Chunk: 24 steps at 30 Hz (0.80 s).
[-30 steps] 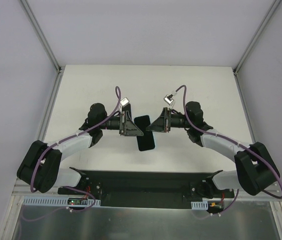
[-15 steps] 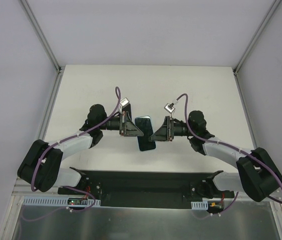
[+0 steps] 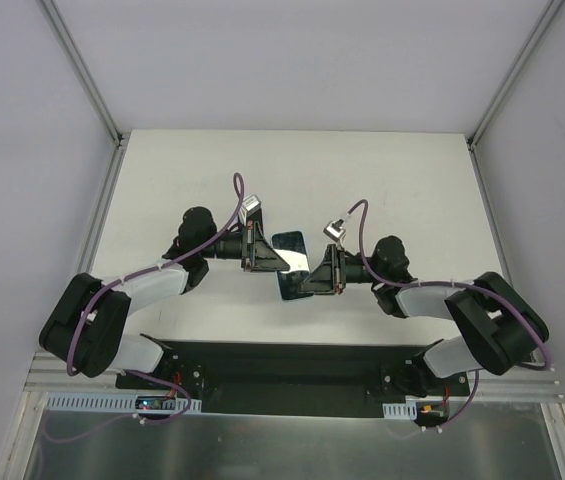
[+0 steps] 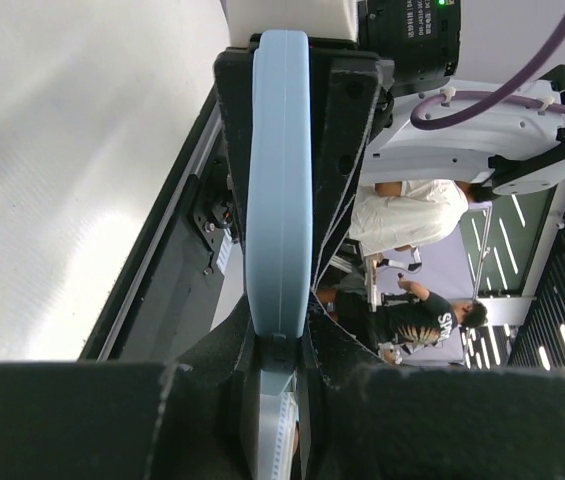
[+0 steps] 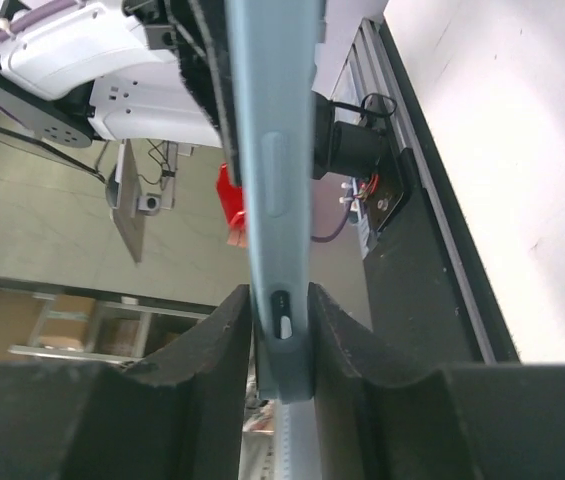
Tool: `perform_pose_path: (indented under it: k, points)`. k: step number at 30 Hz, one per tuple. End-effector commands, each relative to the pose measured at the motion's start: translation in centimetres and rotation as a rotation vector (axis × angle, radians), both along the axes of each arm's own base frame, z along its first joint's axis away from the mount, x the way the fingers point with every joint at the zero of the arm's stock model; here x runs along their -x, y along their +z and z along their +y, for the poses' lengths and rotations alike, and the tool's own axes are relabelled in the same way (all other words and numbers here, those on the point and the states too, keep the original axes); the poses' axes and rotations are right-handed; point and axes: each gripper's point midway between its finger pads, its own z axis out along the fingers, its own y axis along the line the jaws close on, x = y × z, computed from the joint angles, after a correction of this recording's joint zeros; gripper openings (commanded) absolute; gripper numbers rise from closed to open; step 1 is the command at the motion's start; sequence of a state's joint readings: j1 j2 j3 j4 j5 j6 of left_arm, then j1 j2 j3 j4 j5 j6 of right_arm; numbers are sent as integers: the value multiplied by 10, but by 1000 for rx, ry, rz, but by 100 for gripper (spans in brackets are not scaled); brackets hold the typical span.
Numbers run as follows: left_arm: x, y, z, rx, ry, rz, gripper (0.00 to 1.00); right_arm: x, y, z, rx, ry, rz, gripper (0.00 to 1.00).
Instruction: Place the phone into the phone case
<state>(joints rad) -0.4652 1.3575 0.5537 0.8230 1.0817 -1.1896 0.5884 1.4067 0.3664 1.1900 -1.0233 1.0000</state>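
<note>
The left gripper [image 3: 270, 256] is closed tight on a light blue, rounded-corner phone case [image 4: 280, 180]. In the left wrist view the case stands edge-on, and the black fingers [image 4: 348, 120] press against both of its broad sides with no gap. The right gripper [image 3: 314, 272] comes in from the opposite side and clamps the same case. In the right wrist view its dark padded fingertips [image 5: 214, 390] pinch the blue edge just below a raised side button and a small slot cut-out. From above, the case sits between the two grippers over the white table [image 3: 412, 190], near the middle and toward the arms' side. The face turned to the overhead camera is dark and glossy, framed by the light blue rim, with a bright reflection across it. This looks like the black glass front of the slim phone [image 3: 293, 262] lying inside the shell. I cannot tell whether it is fully seated, or whether the case touches the table.
</note>
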Motion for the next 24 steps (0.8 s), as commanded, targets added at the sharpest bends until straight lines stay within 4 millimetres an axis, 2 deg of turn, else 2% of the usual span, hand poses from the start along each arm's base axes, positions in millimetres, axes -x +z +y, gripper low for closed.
perform_pose_path:
  k: [1, 6, 9, 11, 12, 14, 15, 18, 24]
  points:
    - [-10, 24, -4, 51, 8, -102, 0, 7, 33, 1, -150, 52, -145, 23]
    - [-8, 21, -4, 44, 0, -104, 0, 5, 32, 2, -151, 39, -150, 8]
    - [-8, 19, -4, 41, -2, -101, 2, 4, 36, 2, -158, 37, -151, 5]
    - [-7, 19, -4, 40, -2, -98, 0, 3, 40, 3, -162, 43, -149, 4]
    - [-8, 19, -4, 40, 2, -96, 0, 4, 40, 3, -163, 46, -148, 8]
    - [-8, 19, -3, 35, 3, -91, 0, 5, 41, 2, -166, 46, -155, 23]
    - [-7, 20, -3, 34, 4, -94, 0, 6, 41, 2, -167, 47, -158, 37]
    - [-8, 18, -3, 17, 9, -94, 0, 8, 39, 2, -163, 52, -156, 51]
    - [1, 20, -1, 25, -48, -100, 0, -6, 45, 8, -175, 1, -127, 52]
